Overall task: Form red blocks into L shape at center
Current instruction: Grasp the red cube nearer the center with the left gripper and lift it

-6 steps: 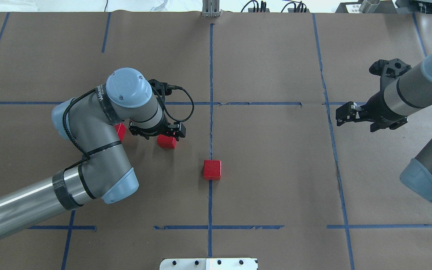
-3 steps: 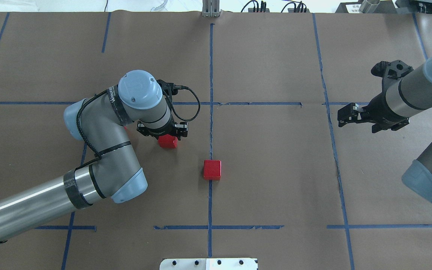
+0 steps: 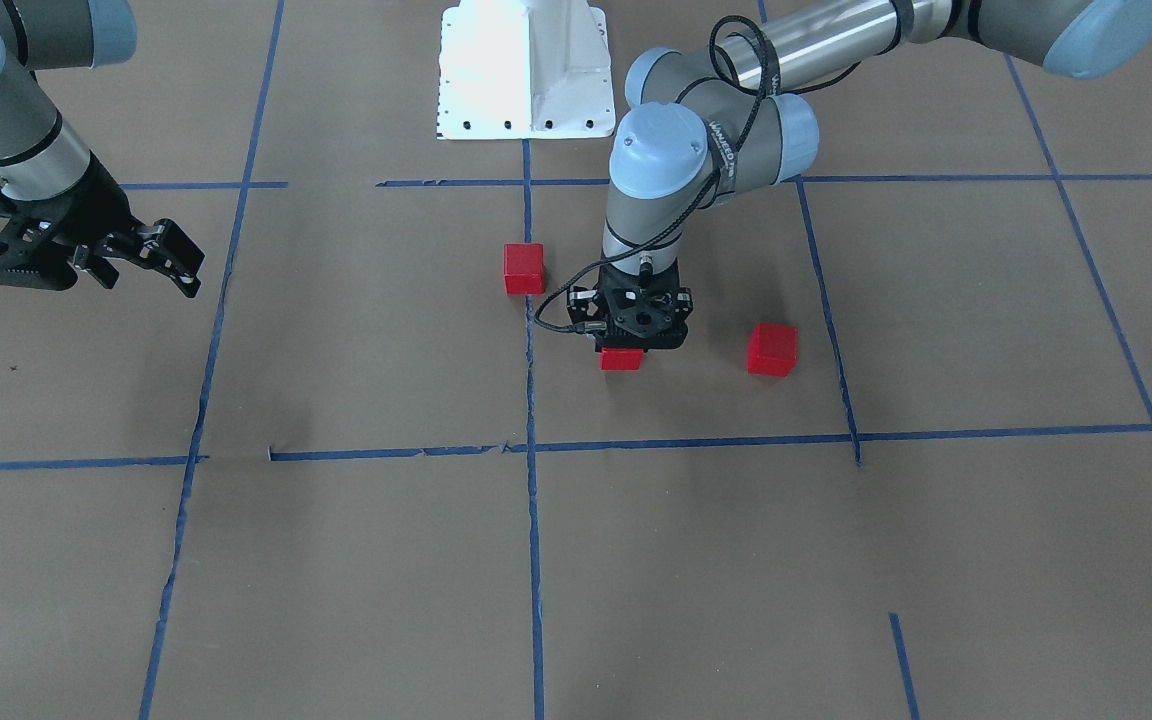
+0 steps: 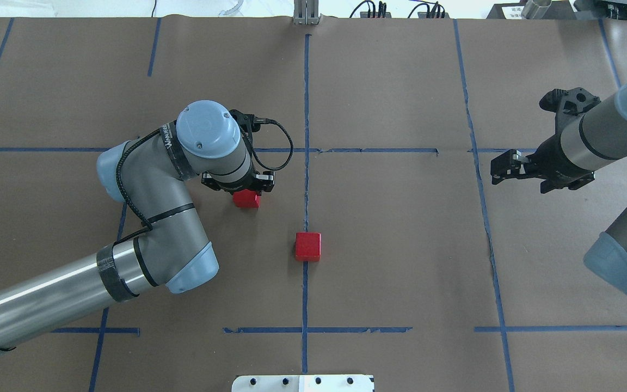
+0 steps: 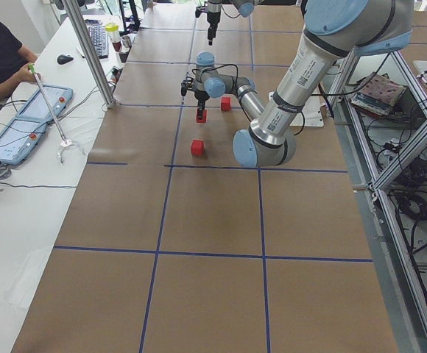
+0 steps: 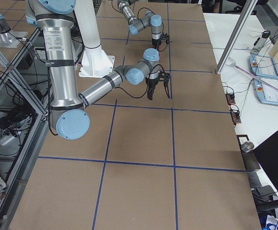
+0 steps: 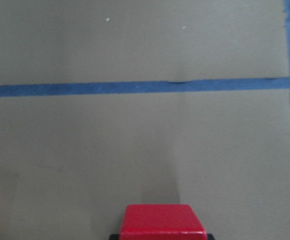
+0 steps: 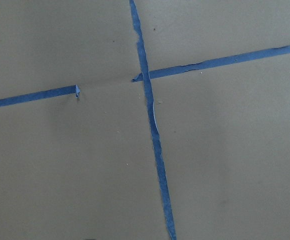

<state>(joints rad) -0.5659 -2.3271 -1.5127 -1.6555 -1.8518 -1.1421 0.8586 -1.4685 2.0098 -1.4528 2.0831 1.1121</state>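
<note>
The worktop point(image 4: 400, 81) is brown paper gridded with blue tape, and the long central tape line point(image 4: 306, 179) marks the center. The left arm point(image 4: 150, 179) bends over the cell just to the robot's left of that line. The right arm point(image 4: 602, 136) hangs well apart, out at the far side.

The left end effector point(image 4: 246, 194) points straight down, pinched narrow on a red block point(image 7: 162, 220) – the wrist view shows the block's top between two dark fingertips. Whether the block is lifted or touching the paper, I cannot tell. The right end effector point(image 4: 494, 170) is spread wide and carries nothing.

A second red block point(image 4: 308, 246) sits on the central line, near the held one. The third red block point(image 3: 772, 349) lies farther to the robot's left, and the elbow hides it in the overhead view.

The likely trouble is at set-down. If the held block comes in low or skewed, it could shove the block on the line off its place, or land with a gap – no clean corner. A twisted grip would leave the faces misaligned. The third block is still to fetch.
</note>
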